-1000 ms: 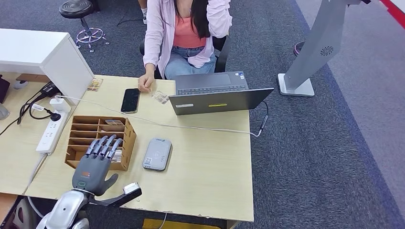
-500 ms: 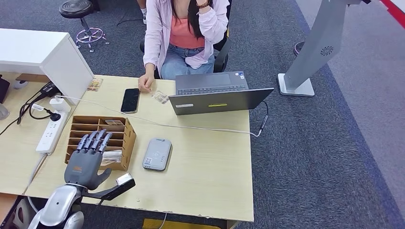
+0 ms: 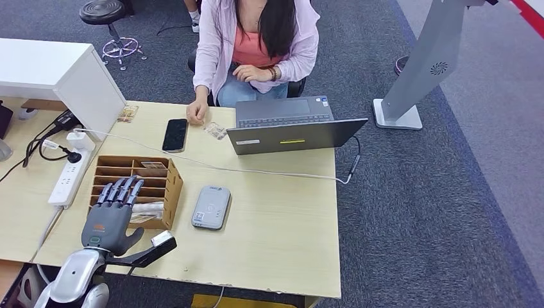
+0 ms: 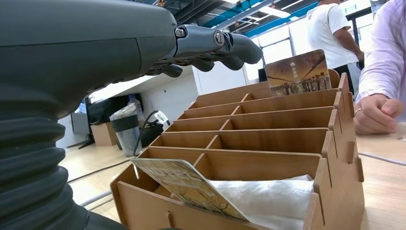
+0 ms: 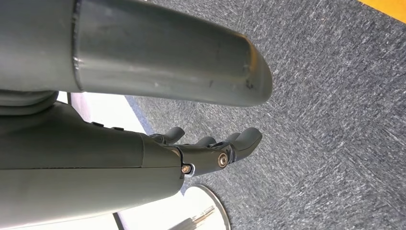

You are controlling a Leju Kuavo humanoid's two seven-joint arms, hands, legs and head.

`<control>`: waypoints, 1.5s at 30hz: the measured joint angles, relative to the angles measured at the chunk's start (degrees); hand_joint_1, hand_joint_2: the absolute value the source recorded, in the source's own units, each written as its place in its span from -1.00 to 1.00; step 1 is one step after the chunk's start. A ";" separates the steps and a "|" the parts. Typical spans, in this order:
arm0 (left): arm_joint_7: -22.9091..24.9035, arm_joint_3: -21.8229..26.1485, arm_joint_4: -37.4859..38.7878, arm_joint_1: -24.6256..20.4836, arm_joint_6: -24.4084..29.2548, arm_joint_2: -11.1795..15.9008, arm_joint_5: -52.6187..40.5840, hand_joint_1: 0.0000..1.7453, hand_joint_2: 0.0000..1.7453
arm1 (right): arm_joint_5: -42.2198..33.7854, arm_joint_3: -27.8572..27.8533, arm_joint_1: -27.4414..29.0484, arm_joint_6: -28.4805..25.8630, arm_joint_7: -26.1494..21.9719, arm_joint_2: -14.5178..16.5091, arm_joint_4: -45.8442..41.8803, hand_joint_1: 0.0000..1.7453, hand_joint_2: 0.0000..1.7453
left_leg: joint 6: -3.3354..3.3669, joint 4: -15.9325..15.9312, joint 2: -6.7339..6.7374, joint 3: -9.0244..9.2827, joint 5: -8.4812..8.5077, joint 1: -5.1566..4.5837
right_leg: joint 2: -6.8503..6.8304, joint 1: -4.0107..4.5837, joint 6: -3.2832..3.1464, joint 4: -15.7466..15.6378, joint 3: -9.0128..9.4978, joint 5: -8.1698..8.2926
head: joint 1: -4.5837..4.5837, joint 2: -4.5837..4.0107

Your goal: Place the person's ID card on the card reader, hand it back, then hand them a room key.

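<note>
Slotted wooden organizer, pale wood-grain table, matt grey plastic card reader, glossy black phone, rough grey carpet

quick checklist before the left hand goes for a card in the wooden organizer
1. Left hand holding nothing, fingers spread: ok.
2. Hand lined up over the wooden organizer: ok.
3. Card in the nearest slot reachable, leaning on white paper: ok.
4. Whether that card is a room key: cannot tell.
5. Card reader bare, no ID on it: ok.
6. Person's hand out to take a card: not ok, it rests on the table by the phone.
</note>
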 joint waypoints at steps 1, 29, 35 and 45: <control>0.00 0.03 0.08 -0.01 -0.07 -0.04 0.00 -0.46 1.00 | 0.02 0.00 0.00 0.00 0.00 0.00 0.00 -1.00 -1.00 | 0.00 0.00 0.00 0.00 0.00 0.00 | 0.00 0.00 0.00 0.00 0.00 0.00 | -0.01 0.00; -3.50 0.10 0.57 -0.45 0.86 -0.19 2.23 1.00 1.00 | 0.75 0.00 -0.02 0.04 -0.33 0.00 0.00 -1.00 -1.00 | 0.00 0.00 0.00 0.00 0.00 0.00 | 0.01 0.00 0.00 0.00 0.00 0.00 | 0.01 0.00; -4.15 0.19 0.57 -1.60 7.63 -0.52 1.45 1.00 1.00 | 1.48 0.00 -0.07 0.16 -0.52 0.00 -0.02 -1.00 -1.00 | 0.00 0.01 -0.03 0.00 0.01 0.00 | -0.02 0.00 0.00 0.00 -0.01 0.00 | 0.01 0.00; -6.77 1.64 -0.92 -12.94 9.49 -0.74 4.28 1.00 1.00 | 2.48 0.00 -0.41 0.30 -1.67 -0.02 -0.02 -1.00 -1.00 | -0.05 0.02 -0.06 0.00 0.09 0.01 | -0.04 0.02 -0.02 0.01 0.00 0.09 | 0.01 0.00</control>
